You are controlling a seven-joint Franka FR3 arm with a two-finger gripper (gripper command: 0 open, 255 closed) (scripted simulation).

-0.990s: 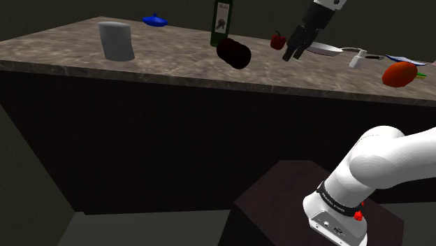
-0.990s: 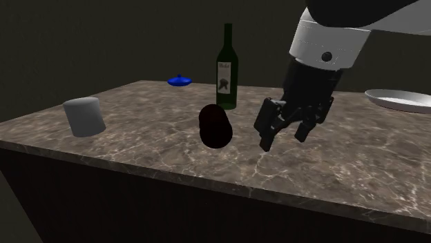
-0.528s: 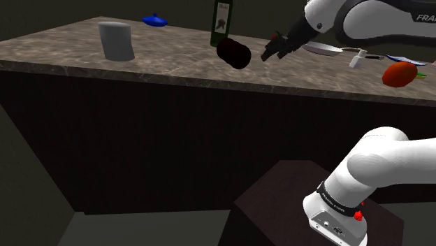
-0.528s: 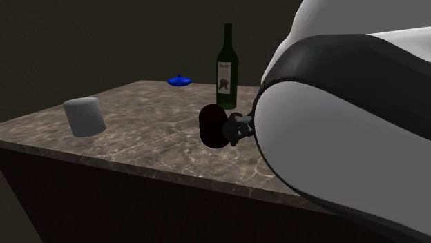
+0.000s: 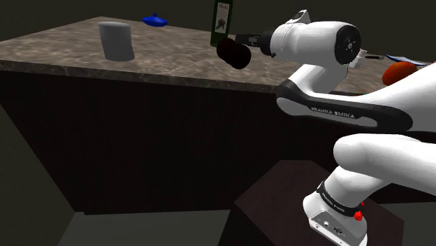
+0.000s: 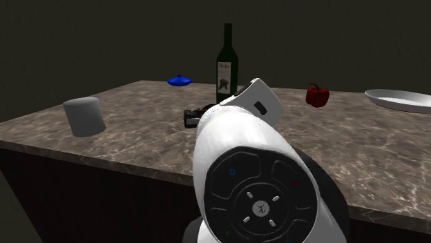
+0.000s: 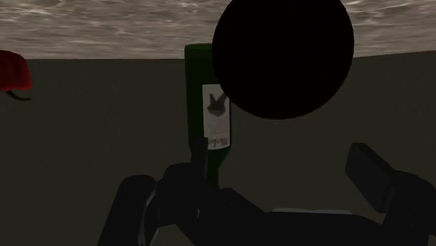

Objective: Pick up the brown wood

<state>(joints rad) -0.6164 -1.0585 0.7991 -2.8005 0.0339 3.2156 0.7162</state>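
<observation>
**Open gripper at the wood, just by the bottle**

Shoulder view: the dark brown wood cylinder (image 5: 233, 53) lies on its side on the marbled counter (image 5: 63, 49), just in front of the green bottle (image 5: 222, 21). The black gripper (image 5: 246, 40) reaches in level from this view's right of the bottle. Its tip is just beside the wood, and contact cannot be told here. A grey cup (image 5: 115, 40) stands well apart to the bottle's left, and a red pepper (image 5: 400, 72) well apart to its right.

Second exterior view: the arm's white joint (image 6: 242, 159) rises in front of the bottle. A small blue thing (image 6: 181, 81) sits to the bottle's left and a white plate (image 6: 404, 100) far to its right.

Wrist view: the fingers (image 7: 374, 175) stand apart with nothing clasped. The wood's round end lies beyond them, untouched, overlapping the bottle's side.
</observation>
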